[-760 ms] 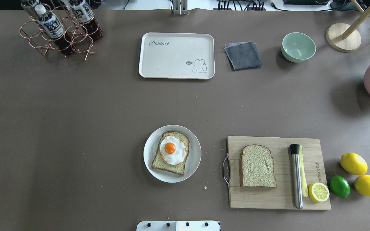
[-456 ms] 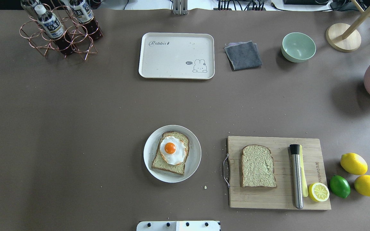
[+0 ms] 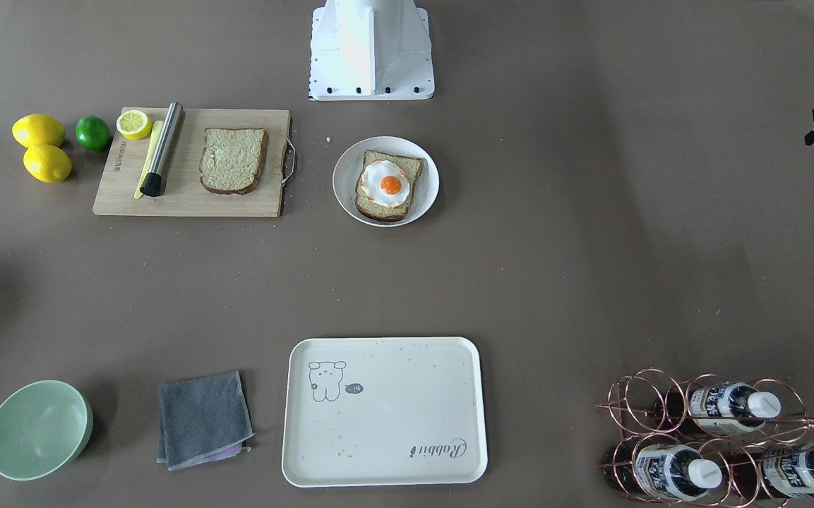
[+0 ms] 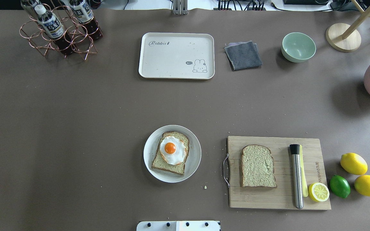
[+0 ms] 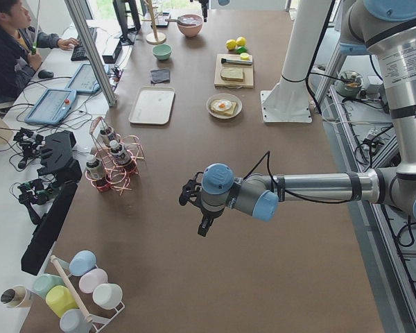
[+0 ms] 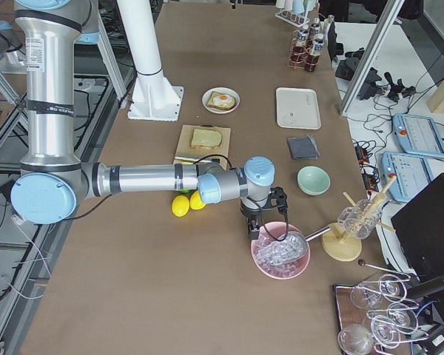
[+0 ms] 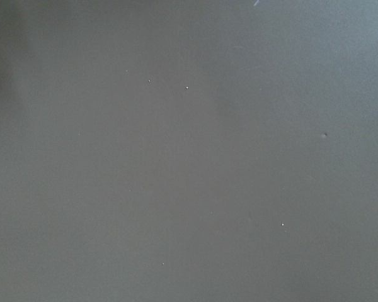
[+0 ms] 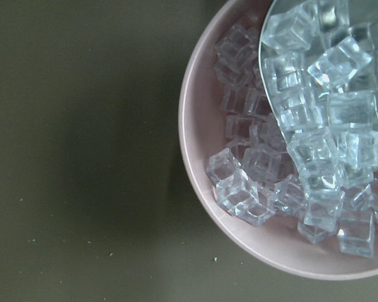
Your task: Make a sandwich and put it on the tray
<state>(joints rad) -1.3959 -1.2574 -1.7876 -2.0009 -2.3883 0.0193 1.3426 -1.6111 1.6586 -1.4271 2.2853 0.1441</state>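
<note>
One bread slice [image 4: 159,163] with a fried egg [image 4: 172,150] on top lies on a round white plate [image 4: 195,160]. The second bread slice [image 4: 257,166] lies bare on the wooden cutting board [image 4: 281,195] to its right. The cream tray [image 4: 176,55] lies empty at the far side. My left gripper [image 5: 202,225] hangs over bare table far to the left, well away from the food. My right gripper [image 6: 255,222] hangs far to the right, beside the pink ice bowl [image 6: 281,255]. Both are open.
A metal tool [image 4: 297,176], a half lemon [image 4: 318,192], a lime [image 4: 339,186] and two lemons [image 4: 353,163] are by the board. A grey cloth [image 4: 243,55], a green bowl [image 4: 298,47], a bottle rack [image 4: 59,32] and a wooden stand [image 4: 343,37] stand along the far side.
</note>
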